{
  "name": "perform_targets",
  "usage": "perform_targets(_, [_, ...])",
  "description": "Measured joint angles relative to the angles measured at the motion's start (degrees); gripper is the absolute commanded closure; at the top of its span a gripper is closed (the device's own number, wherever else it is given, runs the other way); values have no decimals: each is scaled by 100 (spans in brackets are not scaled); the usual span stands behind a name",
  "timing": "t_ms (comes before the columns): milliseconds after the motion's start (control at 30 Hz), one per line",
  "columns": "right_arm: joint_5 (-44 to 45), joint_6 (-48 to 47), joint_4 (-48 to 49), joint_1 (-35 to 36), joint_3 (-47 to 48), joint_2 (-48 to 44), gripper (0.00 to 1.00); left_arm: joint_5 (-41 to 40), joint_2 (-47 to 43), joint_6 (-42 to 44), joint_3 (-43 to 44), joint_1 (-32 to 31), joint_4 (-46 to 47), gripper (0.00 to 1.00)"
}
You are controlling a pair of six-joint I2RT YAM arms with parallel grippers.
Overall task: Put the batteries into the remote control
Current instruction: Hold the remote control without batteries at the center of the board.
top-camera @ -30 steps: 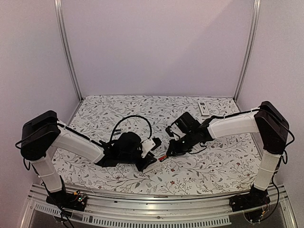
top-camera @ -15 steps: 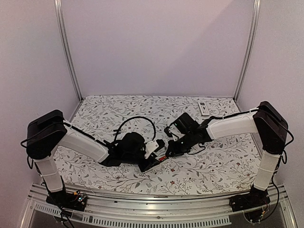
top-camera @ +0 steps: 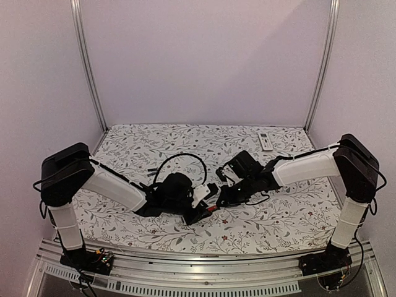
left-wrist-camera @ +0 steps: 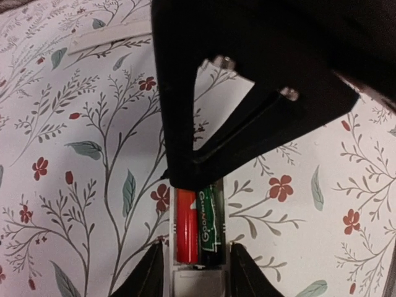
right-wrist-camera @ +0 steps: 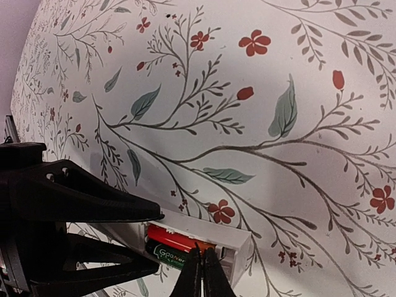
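**Now, two batteries sit in the open bay**

The red cylindrical battery and the black-and-green cylindrical battery lie side by side, touching, in the open compartment of the white plastic remote control. The left hand grasps that remote control, one finger against each long side. The right hand is clenched on nothing, its tips together right at the black-and-green battery.

Only the wrist views show the bay and both batteries' colours. The left wrist view also catches a thin white strip lying on the cloth farther off.

The overhead view alone shows both arms meeting near the middle of the flower-printed worktop, closer to its near edge. Open cloth runs from there toward the back wall and both sides. A second small white remote lies well apart, by the far right corner.

Count: two batteries, two remotes, one strip, two hands.
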Motion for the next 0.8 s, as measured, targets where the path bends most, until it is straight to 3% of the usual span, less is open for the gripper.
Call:
perform_targets(533, [33,334,385,87,-439,-249,95,400,-7,-203,-17,-13,72,64])
perform_targets(800, [59,162,-319,146,-216,-328,90,844,-625,-162,-461,66,243,65])
